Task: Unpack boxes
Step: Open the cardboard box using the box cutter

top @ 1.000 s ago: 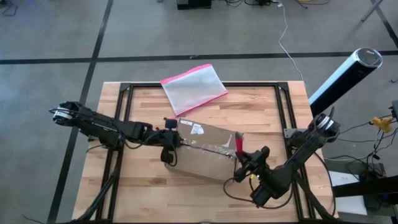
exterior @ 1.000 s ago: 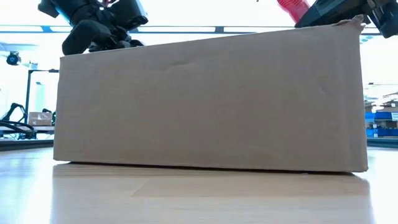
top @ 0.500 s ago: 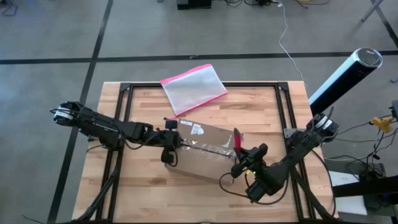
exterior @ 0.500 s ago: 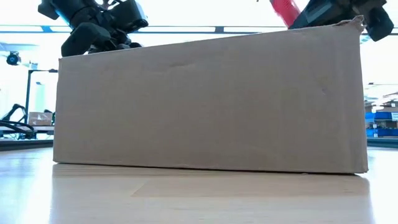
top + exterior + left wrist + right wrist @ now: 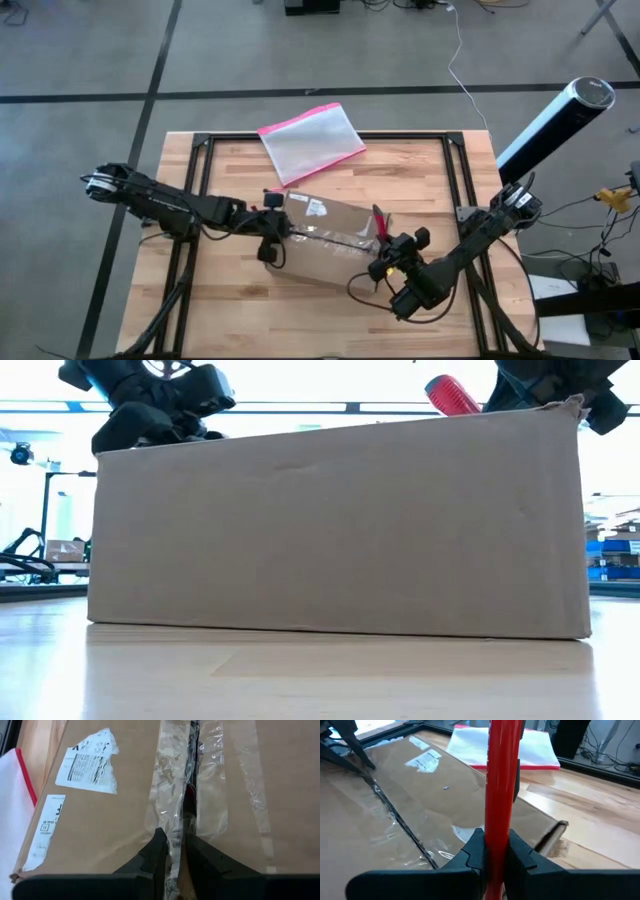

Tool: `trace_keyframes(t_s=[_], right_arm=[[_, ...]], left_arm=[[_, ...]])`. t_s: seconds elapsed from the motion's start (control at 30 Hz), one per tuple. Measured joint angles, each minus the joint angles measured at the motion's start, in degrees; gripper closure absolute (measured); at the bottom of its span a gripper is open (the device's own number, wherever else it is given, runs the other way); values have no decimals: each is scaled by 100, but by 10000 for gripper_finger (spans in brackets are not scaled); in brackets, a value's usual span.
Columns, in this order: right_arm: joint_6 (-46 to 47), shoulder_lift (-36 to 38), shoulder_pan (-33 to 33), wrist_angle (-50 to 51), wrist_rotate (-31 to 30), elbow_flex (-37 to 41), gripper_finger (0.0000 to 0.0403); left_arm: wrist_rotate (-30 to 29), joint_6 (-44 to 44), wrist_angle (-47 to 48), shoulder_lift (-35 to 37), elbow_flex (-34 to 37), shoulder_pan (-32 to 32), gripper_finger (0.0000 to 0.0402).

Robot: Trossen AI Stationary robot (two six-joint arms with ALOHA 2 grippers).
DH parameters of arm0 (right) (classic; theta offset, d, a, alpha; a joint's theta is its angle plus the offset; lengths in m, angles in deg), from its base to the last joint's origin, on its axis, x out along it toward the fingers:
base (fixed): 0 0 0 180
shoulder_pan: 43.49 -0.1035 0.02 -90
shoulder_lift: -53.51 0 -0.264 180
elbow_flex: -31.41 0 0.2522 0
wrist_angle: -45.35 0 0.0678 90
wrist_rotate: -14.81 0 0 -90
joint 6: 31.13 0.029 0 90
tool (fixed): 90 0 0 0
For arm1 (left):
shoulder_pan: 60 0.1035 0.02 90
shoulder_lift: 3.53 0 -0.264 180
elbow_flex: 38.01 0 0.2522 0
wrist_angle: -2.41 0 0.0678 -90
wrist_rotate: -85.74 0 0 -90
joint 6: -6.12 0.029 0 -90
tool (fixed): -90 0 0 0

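1. The brown box (image 5: pixel 325 240) lies flat near the middle of the counter (image 5: pixel 400 180). Its long taped seam (image 5: pixel 172 795) faces up, so the arms can get at it from above.
2. The left claw (image 5: pixel 172 851) sits on the left end of the box top. Its two fingers are almost together, right over the seam, with a strip of clear tape running between them. I think it is there to keep the box from sliding, or to pinch the tape.
3. The right claw (image 5: pixel 495 852) is closed tight on a red stick-like tool (image 5: pixel 500 780). It hangs over the right end of the box, with the tool pointing at the seam. I think the tool is for cutting or poking the tape open.
4. The seam is partly split, showing a dark gap.
5. A pink-edged pouch (image 5: pixel 310 140) lies at the far edge of the counter, its near corner almost touching the box.
6. There is bare wood in front of the box and to the right, so the right arm has room to move.
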Motion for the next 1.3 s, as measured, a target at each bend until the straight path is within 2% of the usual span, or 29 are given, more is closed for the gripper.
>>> trace_keyframes(t_s=[0.27, 0.4, 0.57, 0.7, 0.97, 1.17, 1.3], right_arm=[[-41, 0, -8, -5, 51, 0, 384], [-438, 0, -51, -109, 37, -65, 384], [-2353, 13, -130, -589, 66, -489, 384], [-3389, 66, -98, -992, 138, -752, 384], [-4036, 203, -19, -1372, 507, -785, 384], [-4834, 327, -15, -2152, 651, -785, 384], [-5186, 326, 145, -2422, 1003, -764, 384]], left_arm=[[4, -154, 248, 124, 3, -2, 338], [4, -164, 258, 134, 6, -2, 338], [4, -142, 248, 136, 13, -2, 338], [4, -118, 250, 136, 13, -2, 338], [4, -118, 217, 136, 15, -2, 338], [7, -121, 206, 134, 15, -2, 338], [6, -131, 202, 134, 15, -2, 338]])
